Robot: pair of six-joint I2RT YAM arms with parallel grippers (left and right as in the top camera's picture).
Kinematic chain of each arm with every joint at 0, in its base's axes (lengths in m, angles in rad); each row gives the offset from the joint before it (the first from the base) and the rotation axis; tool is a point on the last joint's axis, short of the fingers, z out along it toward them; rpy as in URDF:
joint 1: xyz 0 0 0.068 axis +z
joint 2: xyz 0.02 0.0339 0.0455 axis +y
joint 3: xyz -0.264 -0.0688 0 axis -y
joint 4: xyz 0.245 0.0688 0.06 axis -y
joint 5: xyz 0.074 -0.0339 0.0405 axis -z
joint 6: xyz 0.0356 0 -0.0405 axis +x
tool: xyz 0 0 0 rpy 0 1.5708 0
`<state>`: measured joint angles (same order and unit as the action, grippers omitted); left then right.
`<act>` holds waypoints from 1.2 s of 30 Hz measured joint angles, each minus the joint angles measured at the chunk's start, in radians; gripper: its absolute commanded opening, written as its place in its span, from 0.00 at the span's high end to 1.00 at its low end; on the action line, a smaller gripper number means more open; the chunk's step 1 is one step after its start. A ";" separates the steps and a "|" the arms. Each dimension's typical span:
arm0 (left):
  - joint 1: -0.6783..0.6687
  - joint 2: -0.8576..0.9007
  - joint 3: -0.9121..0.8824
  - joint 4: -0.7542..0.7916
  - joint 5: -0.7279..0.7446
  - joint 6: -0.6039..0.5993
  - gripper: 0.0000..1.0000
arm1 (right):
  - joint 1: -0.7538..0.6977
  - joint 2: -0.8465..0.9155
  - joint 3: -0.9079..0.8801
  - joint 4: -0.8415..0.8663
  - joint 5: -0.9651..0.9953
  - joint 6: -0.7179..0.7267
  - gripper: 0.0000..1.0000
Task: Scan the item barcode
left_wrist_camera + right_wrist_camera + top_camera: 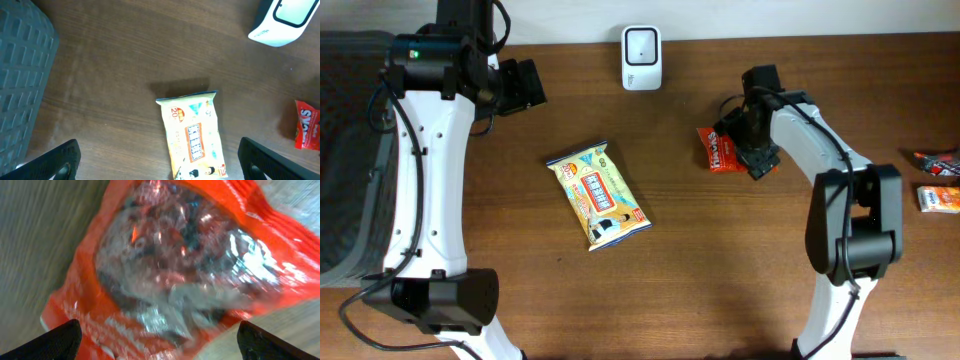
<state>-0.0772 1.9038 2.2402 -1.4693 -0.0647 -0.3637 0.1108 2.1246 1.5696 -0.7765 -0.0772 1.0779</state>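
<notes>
A red snack packet [717, 150] lies on the wooden table right of centre. My right gripper [752, 148] hovers right over it, and in the right wrist view the blurred packet [180, 260] fills the frame between the wide-apart fingers of the open gripper [160, 335]. The white barcode scanner [641, 57] stands at the back centre, also in the left wrist view [282, 20]. My left gripper [525, 85] hangs open at the back left, holding nothing; its view [160, 152] looks down on a yellow snack packet [195, 135].
The yellow packet [598, 195] lies mid-table. A grey basket [350, 150] sits along the left edge. At the far right lie a dark-red packet [938, 160] and a small orange-and-white item [940, 198].
</notes>
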 measured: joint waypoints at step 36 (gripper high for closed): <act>0.000 0.000 0.000 0.000 0.000 0.000 0.01 | 0.003 0.026 0.217 -0.024 -0.041 -0.527 0.02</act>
<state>-0.0772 1.9038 2.2402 -1.4693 -0.0647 -0.3637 0.1139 2.1502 1.7863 -0.8009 -0.1184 0.5510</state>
